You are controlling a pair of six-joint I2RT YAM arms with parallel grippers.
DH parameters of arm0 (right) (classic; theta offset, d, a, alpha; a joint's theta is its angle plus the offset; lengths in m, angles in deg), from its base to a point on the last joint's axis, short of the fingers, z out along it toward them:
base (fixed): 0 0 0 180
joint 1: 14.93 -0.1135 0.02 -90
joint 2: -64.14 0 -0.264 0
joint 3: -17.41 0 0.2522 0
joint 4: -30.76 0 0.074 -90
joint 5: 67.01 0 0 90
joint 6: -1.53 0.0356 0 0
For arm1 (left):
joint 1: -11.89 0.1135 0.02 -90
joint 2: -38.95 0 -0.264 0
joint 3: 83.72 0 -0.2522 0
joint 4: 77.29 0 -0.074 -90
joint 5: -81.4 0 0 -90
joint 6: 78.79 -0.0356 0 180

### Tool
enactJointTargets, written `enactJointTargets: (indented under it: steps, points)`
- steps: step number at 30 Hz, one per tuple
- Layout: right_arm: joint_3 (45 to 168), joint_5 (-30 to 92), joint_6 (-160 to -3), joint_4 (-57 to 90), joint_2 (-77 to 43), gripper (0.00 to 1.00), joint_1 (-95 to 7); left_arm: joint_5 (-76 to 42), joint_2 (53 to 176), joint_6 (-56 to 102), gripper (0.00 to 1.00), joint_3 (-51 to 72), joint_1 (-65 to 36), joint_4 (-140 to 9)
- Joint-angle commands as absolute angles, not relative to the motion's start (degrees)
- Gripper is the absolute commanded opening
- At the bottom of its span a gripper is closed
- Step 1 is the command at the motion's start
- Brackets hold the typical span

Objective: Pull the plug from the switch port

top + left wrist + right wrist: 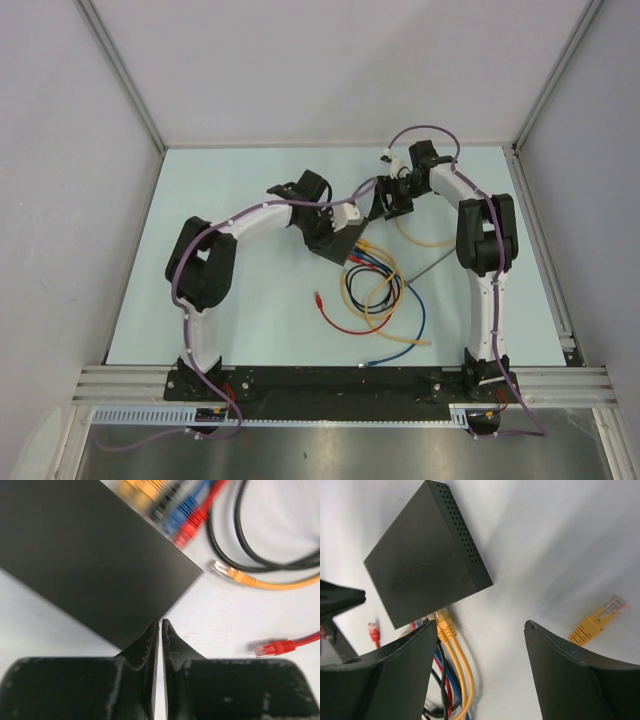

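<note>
The pale green counter [250,330] carries all items, and the two white-and-black arms reach inward from its near edge, the left arm [205,265] from the left and the right arm [485,235] from the right. The flat matte-black rectangular switch [420,565] lies flat near the centre of the counter, between the two hands. One narrow side is perforated with vent holes. The socket edge faces the right side of the counter. A loose tangle of yellow, blue, red and black cables [375,295] spreads from that edge toward the near right. The right hand [480,625] hangs above the counter just beside the switch, fingers wide apart with nothing between them. The left hand [160,622] sits at a corner of the switch, fingers together but for a thin slit, gripping nothing; contact with the housing cannot be determined. Two yellow plugs [445,625] are seated in the sockets, next to blue and red ones. A loose yellow plug [597,620] lies apart on the counter near the right hand, and a loose red plug [270,647] lies near the left hand.
</note>
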State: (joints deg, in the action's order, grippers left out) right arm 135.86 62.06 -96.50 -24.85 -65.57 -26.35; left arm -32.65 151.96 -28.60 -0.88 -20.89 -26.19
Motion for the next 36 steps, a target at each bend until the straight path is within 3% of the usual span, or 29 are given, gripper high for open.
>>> enactJointTargets:
  steps: [1, 5, 13, 29, 36]
  points:
    - [135.07, 70.53, -99.18, -26.50, -65.32, 0.73, -23.99, -38.48, 149.52, -23.96, 0.13, -7.04, -18.09, -22.84]
    - [130.94, 74.23, -102.09, -26.86, -64.27, 0.70, -23.64, -41.55, 151.79, -17.11, 0.19, -10.72, -16.68, -21.43]
    - [128.99, 76.34, -97.35, -23.00, -65.14, 0.66, -24.42, -44.71, 159.01, -5.16, 0.20, -16.01, -14.48, -19.50]
    - [145.60, 76.61, -93.65, -21.14, -76.48, 0.68, -31.02, -44.81, 154.53, 0.40, 0.22, -8.72, -11.32, -23.27]
    - [140.69, 76.78, -100.05, -25.97, -74.02, 0.68, -28.21, -44.98, 156.45, 2.77, 0.31, -9.68, -11.32, -24.33]
